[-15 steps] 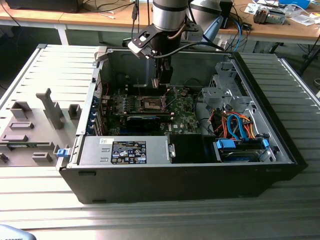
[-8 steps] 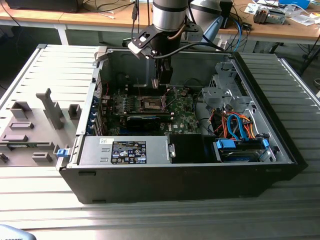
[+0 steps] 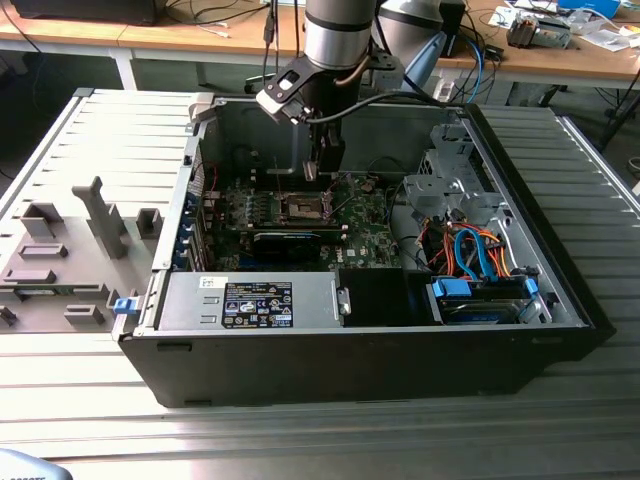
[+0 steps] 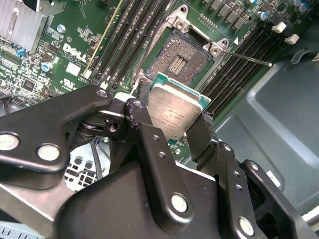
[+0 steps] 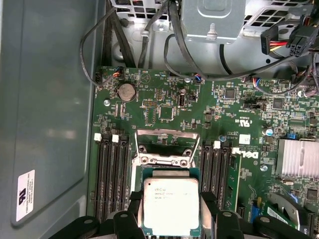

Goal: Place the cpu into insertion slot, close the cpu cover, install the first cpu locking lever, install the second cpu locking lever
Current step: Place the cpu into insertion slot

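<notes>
So, my gripper (image 4: 171, 125) is clamped on the cpu (image 4: 174, 109) by its edges, holding it above the insertion slot (image 4: 180, 59).

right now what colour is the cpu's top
Dull silver-grey metal with a green edge around it; the cpu shows best in the first wrist view.

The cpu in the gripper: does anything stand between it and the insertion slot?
Nothing visible does. The gripper holds the cpu by its edges, near the insertion slot, whose pin field lies uncovered in the second wrist view.
</notes>
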Robot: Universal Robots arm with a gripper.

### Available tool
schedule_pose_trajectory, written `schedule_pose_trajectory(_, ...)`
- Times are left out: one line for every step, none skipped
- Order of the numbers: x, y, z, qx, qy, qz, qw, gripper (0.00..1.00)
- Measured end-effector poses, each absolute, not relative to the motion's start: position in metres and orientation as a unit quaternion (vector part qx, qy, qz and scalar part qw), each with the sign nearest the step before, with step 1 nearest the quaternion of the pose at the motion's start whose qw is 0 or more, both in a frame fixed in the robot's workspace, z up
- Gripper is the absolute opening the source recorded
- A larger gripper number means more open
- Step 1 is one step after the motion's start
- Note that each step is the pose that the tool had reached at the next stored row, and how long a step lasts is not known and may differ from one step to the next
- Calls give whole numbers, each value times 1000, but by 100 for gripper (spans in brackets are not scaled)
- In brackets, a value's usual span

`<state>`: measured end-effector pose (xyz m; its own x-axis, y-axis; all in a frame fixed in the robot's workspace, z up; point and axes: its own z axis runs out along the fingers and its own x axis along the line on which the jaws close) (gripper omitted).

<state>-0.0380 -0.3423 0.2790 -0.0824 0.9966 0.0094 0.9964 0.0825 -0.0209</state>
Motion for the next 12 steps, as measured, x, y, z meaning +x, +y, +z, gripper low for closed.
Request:
schedule_pose_trajectory(-38,-342,273,-677,-736,4,11,55)
schedule_pose_trajectory(-38,-342,273,-677,-736,4,11,55)
schedule_pose_trajectory(-38,-342,273,-677,-736,4,11,55)
schedule_pose_trajectory(-38,-342,272,-677,-736,4,11,55)
schedule_pose_trajectory(-38,-342,272,-677,-736,4,11,55)
schedule_pose_trajectory(-38,-342,272,-677,-736,5,11,55)
schedule_pose_trajectory(-39,-342,271,-677,-736,4,11,55)
schedule_pose_trajectory(-39,-342,271,-677,-736,4,11,55)
schedule_pose_trajectory(-39,-342,271,-677,-736,4,11,55)
schedule_pose_trajectory(-39,-342,271,-677,-736,5,11,55)
schedule_pose_trajectory(-40,-342,267,-677,-736,5,11,55)
schedule_pose_trajectory(-40,-342,260,-677,-736,5,11,55)
